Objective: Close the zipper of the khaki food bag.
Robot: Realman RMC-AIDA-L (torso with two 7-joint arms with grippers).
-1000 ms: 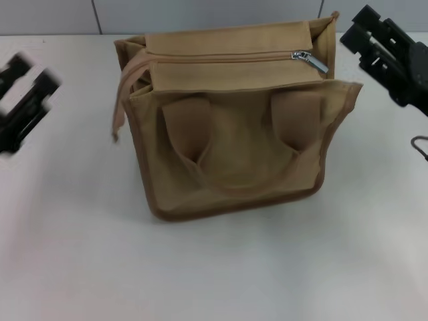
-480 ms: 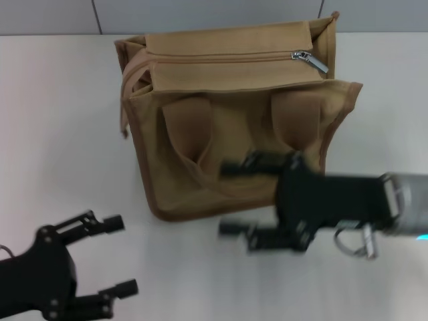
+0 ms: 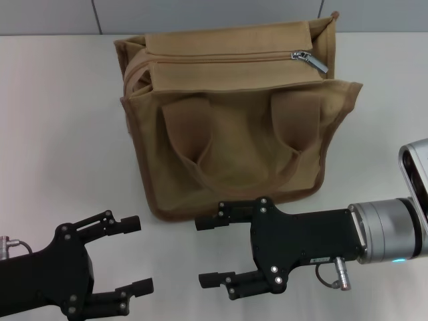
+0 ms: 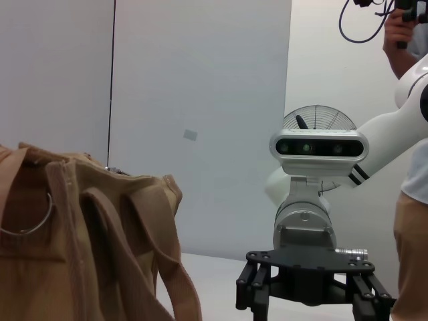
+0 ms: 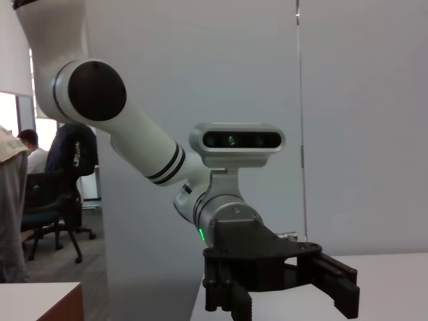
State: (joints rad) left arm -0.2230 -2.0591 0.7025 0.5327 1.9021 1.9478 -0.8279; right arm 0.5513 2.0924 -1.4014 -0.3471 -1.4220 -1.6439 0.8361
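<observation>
The khaki food bag (image 3: 234,134) stands at the table's middle back, handles toward me. It also shows in the left wrist view (image 4: 73,234). The zipper (image 3: 221,57) runs along its top flap, and the silver pull tab (image 3: 313,61) sits at the right end. My left gripper (image 3: 134,255) is open at the front left, apart from the bag. My right gripper (image 3: 204,251) is open just in front of the bag's lower edge, fingers pointing left toward the left gripper. Each wrist view shows the other arm's gripper, the right one (image 4: 307,297) and the left one (image 5: 274,294).
The white table (image 3: 60,134) lies bare on both sides of the bag. A grey wall (image 3: 200,13) runs behind it. A person (image 4: 411,200) stands close behind the right arm, and an office chair (image 5: 60,200) is in the background.
Both arms came down from the table's far sides to the front. The right gripper dropped from over the bag's front to below its lower edge. The bag has not moved.
</observation>
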